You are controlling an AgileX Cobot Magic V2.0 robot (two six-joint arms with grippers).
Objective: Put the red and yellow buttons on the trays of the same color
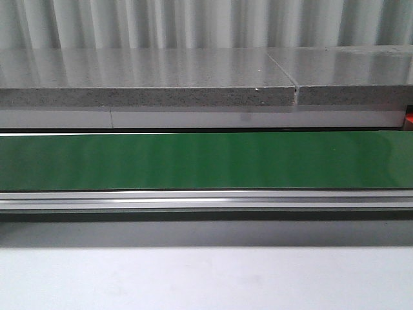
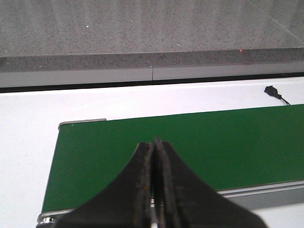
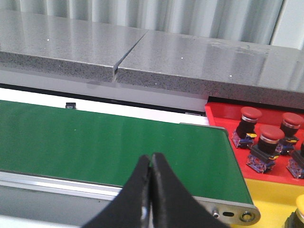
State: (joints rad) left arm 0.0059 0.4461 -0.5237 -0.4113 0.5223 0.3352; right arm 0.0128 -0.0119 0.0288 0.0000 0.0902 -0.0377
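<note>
Fingers of the left gripper (image 2: pixel 153 156) and right gripper (image 3: pixel 150 167) are pressed together, grasping nothing, each above the green belt (image 1: pixel 206 160) below the grey counter's (image 1: pixel 148 81) front edge. Red buttons (image 3: pixel 264 147) stand in the red tray (image 3: pixel 223 121), beside the yellow tray (image 3: pixel 270 202), past the belt's end.

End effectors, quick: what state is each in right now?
Left end effector: closed, holding nothing, above the green belt.
Right end effector: closed, holding nothing.
</note>
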